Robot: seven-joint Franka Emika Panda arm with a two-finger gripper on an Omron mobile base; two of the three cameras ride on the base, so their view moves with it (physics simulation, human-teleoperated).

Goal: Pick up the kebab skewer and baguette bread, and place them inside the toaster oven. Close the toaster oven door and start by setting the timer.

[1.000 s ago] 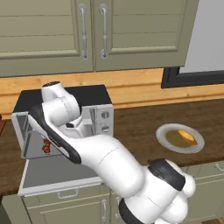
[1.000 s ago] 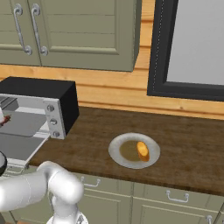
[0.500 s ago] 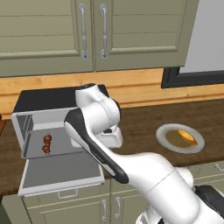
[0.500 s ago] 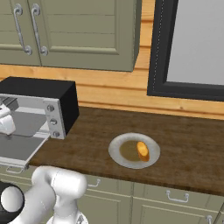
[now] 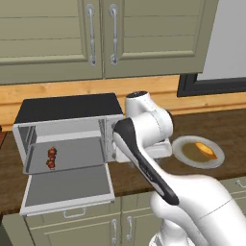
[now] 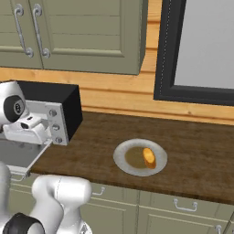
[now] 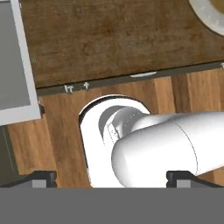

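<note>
Kebab skewer (image 5: 51, 157) inside unlabelled open toaster oven (image 5: 67, 137)

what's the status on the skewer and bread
End effector open, empty. Kebab skewer in toaster oven, door down. Baguette bread on plate.

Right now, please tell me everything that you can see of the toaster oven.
The toaster oven is a boxy unit with a black top and silver front, standing on the dark wood counter below the cabinets. Its door hangs fully open, folded down flat past the counter edge. Inside, pale grey walls and a flat tray; the skewer lies on the tray at the left. Round knobs line the right side of its front. The arm stands before its right side.
</note>
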